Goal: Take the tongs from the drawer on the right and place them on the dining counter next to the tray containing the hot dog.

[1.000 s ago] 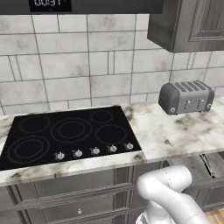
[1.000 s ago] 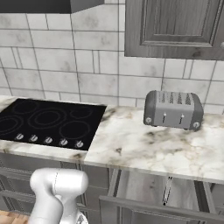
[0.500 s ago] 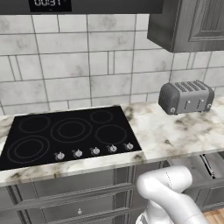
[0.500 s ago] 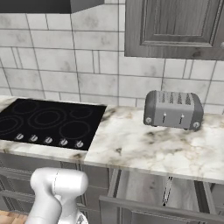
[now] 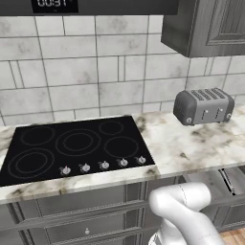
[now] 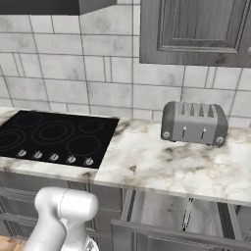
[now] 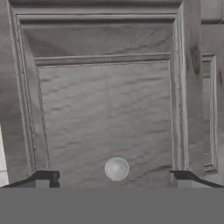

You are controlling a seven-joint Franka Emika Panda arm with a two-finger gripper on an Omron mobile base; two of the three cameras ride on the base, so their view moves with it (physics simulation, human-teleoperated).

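Note:
The drawer (image 6: 162,210) stands pulled out under the marble worktop at the right, pale grey inside. In it lie the slim dark tongs (image 6: 187,214), pointing front to back. The same drawer (image 5: 210,181) shows at the lower right of the left base view, with the tongs (image 5: 228,181) in it. My gripper (image 7: 113,178) is open, its fingertips (image 7: 47,176) wide apart with nothing between them. It faces a dark grey cabinet panel (image 7: 105,113), close to a round knob (image 7: 117,168). The dining counter, the tray and the hot dog are out of view.
A black cooktop (image 5: 72,148) is set into the marble worktop (image 6: 166,166). A silver toaster (image 6: 194,122) stands at the back right, under a dark wall cabinet (image 6: 196,29). My white arm (image 5: 184,210) bends low in front of the lower cabinets.
Both base views are unchanged except for a slight shift of my arm. The gripper's jaws have gone from shut to wide open.

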